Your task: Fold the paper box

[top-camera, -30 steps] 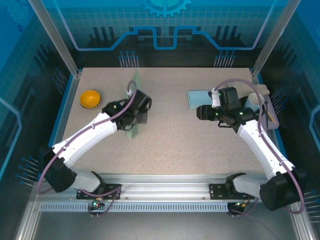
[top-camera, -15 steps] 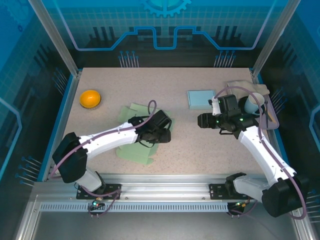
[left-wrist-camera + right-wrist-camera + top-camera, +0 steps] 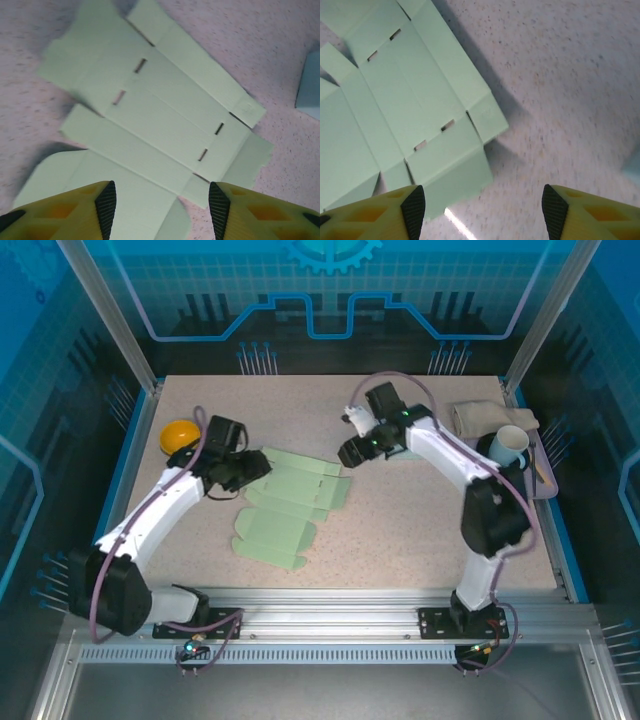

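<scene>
Showing, from left to right: an orange bowl near the left edge of the desk; the left pincer, jaws apart and holding nothing, hovering at the far left side of the paper box; the paper box itself, a pale green blank lying flat and unfolded on the desk (slots and crease lines facing up); the right pincer, likewise spread and empty, above the blank's far right corner; then a white cup beside a folded cloth at the desk's right edge.
</scene>
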`<action>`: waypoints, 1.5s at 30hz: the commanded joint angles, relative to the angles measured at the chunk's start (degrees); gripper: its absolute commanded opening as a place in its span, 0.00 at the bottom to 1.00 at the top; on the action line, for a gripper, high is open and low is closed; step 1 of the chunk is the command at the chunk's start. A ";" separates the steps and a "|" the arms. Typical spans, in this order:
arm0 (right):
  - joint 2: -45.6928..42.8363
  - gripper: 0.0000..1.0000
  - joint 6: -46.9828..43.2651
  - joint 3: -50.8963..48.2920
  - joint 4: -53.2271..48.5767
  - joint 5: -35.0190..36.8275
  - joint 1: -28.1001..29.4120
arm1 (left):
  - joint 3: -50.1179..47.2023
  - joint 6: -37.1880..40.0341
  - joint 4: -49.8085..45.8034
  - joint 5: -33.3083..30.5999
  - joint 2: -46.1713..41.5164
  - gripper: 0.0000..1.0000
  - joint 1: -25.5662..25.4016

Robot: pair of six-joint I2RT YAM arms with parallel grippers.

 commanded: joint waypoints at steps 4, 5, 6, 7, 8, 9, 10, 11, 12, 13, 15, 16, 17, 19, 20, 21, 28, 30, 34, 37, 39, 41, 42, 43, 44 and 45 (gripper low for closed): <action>21.08 0.63 -16.55 25.61 -22.26 -11.80 0.05 | -6.75 4.29 -1.59 8.96 -6.96 0.56 5.72; 23.60 0.63 -17.52 29.71 -24.34 -12.54 0.11 | -7.48 4.19 -1.00 10.15 -7.21 0.56 5.77; 27.10 0.63 -17.83 33.60 -25.97 -12.71 0.08 | -7.80 4.12 -0.92 10.66 -7.24 0.56 5.81; 29.27 0.62 -17.88 36.61 -26.80 -12.39 -0.04 | -8.04 4.18 -0.86 10.78 -7.24 0.56 5.87; 31.81 0.62 -17.51 39.79 -27.56 -11.98 -0.09 | -8.29 4.27 -0.65 10.82 -7.30 0.56 5.81; 33.97 0.61 -17.13 42.93 -28.31 -11.89 -0.08 | -8.61 4.19 -0.24 10.86 -7.48 0.56 5.81; 35.79 0.61 -16.89 45.10 -28.82 -12.04 -0.12 | -8.93 4.12 0.21 10.87 -7.74 0.56 5.81; 37.53 0.60 -16.60 47.57 -29.37 -12.60 0.01 | -9.21 4.09 0.72 10.89 -8.06 0.56 5.83; 39.22 0.59 -16.43 49.34 -29.96 -13.45 0.08 | -9.38 4.10 0.90 10.74 -8.28 0.56 5.82; 40.28 0.59 -16.24 50.41 -30.01 -13.74 0.14 | -9.48 3.97 1.02 10.61 -8.46 0.56 5.82; 42.04 0.58 -15.87 51.10 -29.32 -14.12 0.77 | -9.77 3.66 1.43 10.65 -8.76 0.56 5.85; 42.54 0.58 -15.86 51.10 -29.02 -14.54 1.01 | -9.87 3.44 1.57 10.82 -8.97 0.56 5.85; 43.19 0.57 -16.01 51.10 -28.80 -15.11 1.32 | -10.08 3.35 1.84 10.89 -9.00 0.56 5.81; 44.06 0.56 -15.99 51.10 -28.53 -16.44 1.90 | -10.13 3.22 1.95 11.05 -8.99 0.56 5.85; 44.42 0.56 -15.99 51.10 -28.51 -17.27 2.17 | -10.12 3.17 1.96 11.01 -9.00 0.56 5.80; 44.77 0.55 -16.15 51.03 -28.59 -17.98 2.46 | -10.19 3.13 2.10 11.13 -9.00 0.56 5.85; 45.30 0.40 -18.06 50.58 -29.34 -20.98 3.96 | -10.99 2.73 2.49 11.15 -9.14 0.56 5.81; 45.31 0.31 -18.01 50.48 -29.12 -20.43 3.97 | -11.24 2.69 2.43 11.05 -9.15 0.56 5.85; 44.35 0.14 -20.43 50.11 -30.41 -19.98 4.40 | -11.39 2.29 2.25 10.77 -9.50 0.56 5.81; 43.04 0.18 -22.13 49.23 -30.96 -20.47 4.99 | -11.17 1.99 2.20 10.35 -10.09 0.56 5.85; 42.63 0.24 -22.21 49.06 -30.88 -20.54 5.21 | -10.88 1.88 2.08 10.23 -10.36 0.56 5.83; 42.86 0.27 -22.14 49.08 -30.89 -20.95 5.46 | -10.89 1.81 2.03 10.00 -10.56 0.56 5.81; 42.98 0.28 -21.95 49.07 -30.85 -20.78 5.57 | -10.87 1.77 1.91 9.85 -10.72 0.56 5.83; 43.25 0.28 -21.76 49.14 -30.69 -20.23 5.72 | -10.87 1.73 1.83 9.81 -10.80 0.56 5.82; 43.56 0.28 -21.66 49.13 -30.68 -19.64 5.98 | -10.87 1.77 1.75 9.70 -10.84 0.56 5.81; 43.81 0.28 -21.75 49.08 -30.75 -19.05 6.17 | -10.97 1.80 1.60 9.73 -11.06 0.56 5.81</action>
